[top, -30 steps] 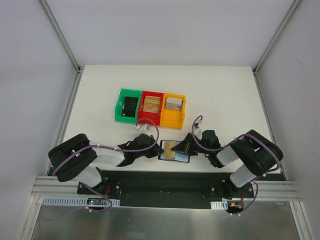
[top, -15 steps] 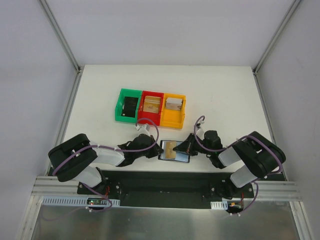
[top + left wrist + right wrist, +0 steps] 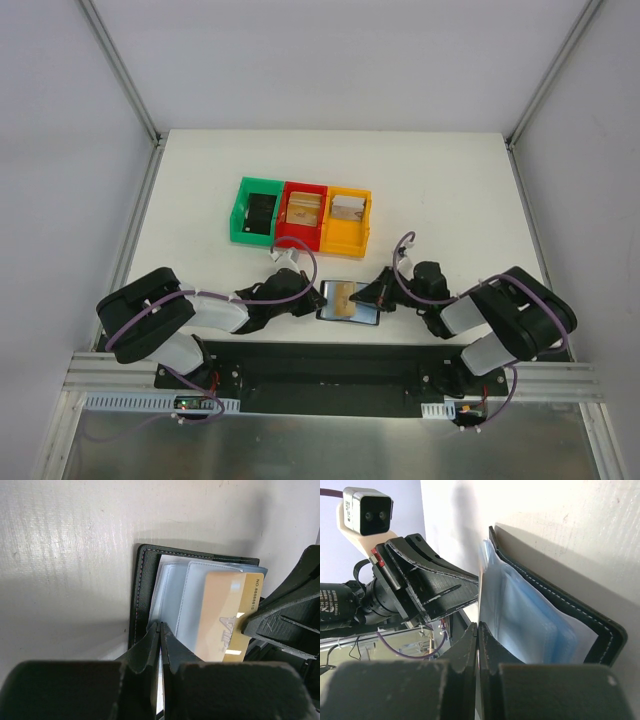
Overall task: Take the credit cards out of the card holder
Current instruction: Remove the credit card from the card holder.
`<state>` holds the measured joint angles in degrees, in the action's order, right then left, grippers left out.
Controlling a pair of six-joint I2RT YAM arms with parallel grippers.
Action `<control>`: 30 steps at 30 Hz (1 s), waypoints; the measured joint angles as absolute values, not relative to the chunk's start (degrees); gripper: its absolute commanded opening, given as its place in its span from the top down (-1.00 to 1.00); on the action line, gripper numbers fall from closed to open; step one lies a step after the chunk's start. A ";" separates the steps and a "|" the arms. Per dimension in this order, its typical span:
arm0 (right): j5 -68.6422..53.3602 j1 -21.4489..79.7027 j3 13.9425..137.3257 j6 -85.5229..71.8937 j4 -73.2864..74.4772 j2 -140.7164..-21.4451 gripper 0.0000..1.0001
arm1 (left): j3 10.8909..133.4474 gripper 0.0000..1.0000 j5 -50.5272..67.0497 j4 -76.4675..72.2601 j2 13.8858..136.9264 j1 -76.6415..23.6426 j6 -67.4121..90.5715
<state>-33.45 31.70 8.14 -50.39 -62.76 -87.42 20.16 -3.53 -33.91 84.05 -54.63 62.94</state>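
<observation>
**Step in hand:** extraction of one card from its sleeve.

**Position.** The small flat black folding card holder (image 3: 141, 590) lies open on the white bench (image 3: 65, 555). It sits near the front edge between the two arms, with its grey-blue plastic sleeves facing up.

**Left hand.** The left hand (image 3: 160, 631) is closed on the near-left edge of the card holder. It appears to pinch a sleeve layer just beside the stitched black border, and it acts as the anchor.

**Right hand.** The right hand (image 3: 477, 630) is closed on the outer end of a thin tan-gold rectangular credit card (image 3: 226, 614). In the right wrist view the credit card shows edge-on as a thin line rising from between the fingers.

**Appearance.** The credit card is glossy, with printed digits along one long edge and a pale logo. Its inner end overlaps the sleeves. How much of it sits inside a pocket cannot be told, nor whether other sleeves hold more cards.

**Next move.** Draw the credit card straight out, parallel to the bench and away from the left hand, while the left hand holds the card holder down. The purchase on so thin a card is probably slight, so a slow, even pull is advised. If the anchor slips, the card holder is likely to drag along.
</observation>
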 measured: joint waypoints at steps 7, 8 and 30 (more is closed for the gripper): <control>-34.00 30.76 7.49 -50.30 -62.24 -85.34 0.99 | 20.08 1.00 -3.55 -34.06 84.05 -54.63 63.35; -34.04 30.57 7.33 -50.15 -62.00 -84.77 0.99 | 20.08 1.00 -3.53 -34.06 84.05 -54.63 63.40; -32.80 27.94 10.28 -35.44 -28.27 -59.55 0.99 | 19.53 0.18 -3.53 -32.05 80.47 -54.65 62.72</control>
<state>-32.80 27.94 10.28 -35.44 -28.27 -59.55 19.53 -3.53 -32.05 80.47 -54.65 62.72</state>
